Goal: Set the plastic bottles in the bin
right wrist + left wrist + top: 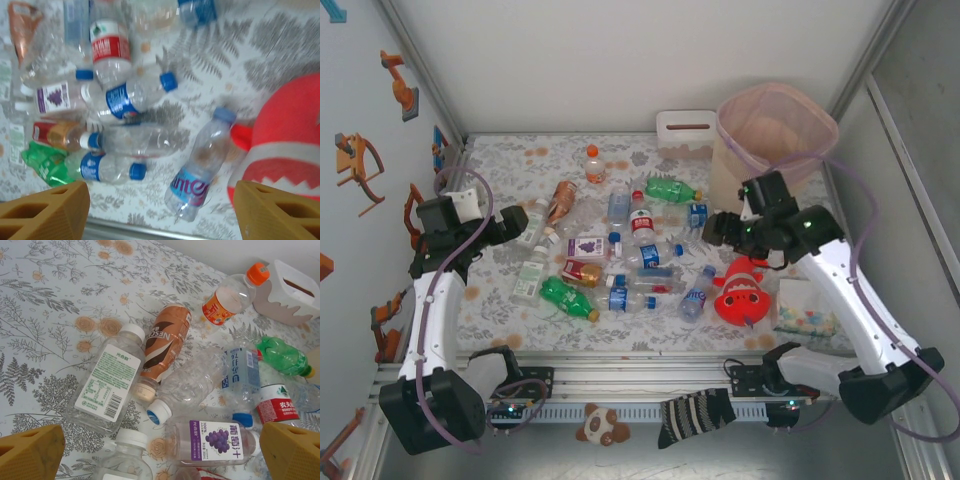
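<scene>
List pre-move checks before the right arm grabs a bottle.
1. Right end effector open and empty: ok.
2. Left end effector open and empty: ok.
3. Bottle with the blue-and-pink label lies on the table under the right end effector, apart from the other bottles: ok.
4. That bottle clear of the clownfish plush: cannot tell, its cap lies close to the plush.
5. Bin upright, mouth unblocked: ok.

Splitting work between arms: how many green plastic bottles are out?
2. One green plastic bottle lies near the white slotted box; the other green bottle lies at the pile's near-left edge. Others may be hidden.
</scene>
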You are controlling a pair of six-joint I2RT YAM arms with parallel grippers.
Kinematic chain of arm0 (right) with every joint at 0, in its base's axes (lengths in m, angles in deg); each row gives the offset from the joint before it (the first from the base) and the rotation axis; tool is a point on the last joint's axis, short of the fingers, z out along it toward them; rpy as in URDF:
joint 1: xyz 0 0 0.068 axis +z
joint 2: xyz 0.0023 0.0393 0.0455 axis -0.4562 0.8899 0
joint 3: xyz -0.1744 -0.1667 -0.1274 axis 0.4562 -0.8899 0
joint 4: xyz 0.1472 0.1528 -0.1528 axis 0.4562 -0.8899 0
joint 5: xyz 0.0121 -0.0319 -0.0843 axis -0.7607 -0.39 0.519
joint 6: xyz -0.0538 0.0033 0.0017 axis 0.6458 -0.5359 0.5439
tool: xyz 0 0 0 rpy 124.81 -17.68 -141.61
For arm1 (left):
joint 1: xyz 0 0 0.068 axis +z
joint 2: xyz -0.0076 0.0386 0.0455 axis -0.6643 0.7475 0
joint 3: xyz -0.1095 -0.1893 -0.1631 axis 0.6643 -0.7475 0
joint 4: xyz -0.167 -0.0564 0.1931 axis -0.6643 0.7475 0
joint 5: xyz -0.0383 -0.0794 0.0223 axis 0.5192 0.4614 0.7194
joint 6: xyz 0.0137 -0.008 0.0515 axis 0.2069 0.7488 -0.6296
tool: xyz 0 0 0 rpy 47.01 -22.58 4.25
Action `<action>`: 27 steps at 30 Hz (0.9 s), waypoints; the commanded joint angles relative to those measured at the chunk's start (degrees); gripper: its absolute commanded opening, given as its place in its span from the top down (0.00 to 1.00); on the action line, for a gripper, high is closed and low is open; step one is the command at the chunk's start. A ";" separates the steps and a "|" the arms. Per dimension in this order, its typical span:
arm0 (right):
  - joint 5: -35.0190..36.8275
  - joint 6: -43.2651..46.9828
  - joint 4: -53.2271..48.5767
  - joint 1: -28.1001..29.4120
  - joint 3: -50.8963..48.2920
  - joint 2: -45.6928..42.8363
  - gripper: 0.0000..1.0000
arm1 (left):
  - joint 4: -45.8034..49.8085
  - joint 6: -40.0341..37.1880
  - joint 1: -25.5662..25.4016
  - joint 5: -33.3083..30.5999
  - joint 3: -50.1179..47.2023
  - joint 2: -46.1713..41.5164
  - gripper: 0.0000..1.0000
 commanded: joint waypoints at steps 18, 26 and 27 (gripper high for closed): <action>2.25 -21.71 22.85 14.12 -26.67 0.84 0.10 | -0.92 0.80 0.24 1.24 -0.44 -0.14 0.01; 3.48 -23.13 23.56 14.06 -29.79 3.82 0.07 | -1.10 0.99 0.24 1.50 -0.34 0.13 0.01; 3.32 -23.29 24.11 14.09 -30.15 4.30 0.06 | -1.02 0.99 0.24 1.55 -0.35 0.12 0.01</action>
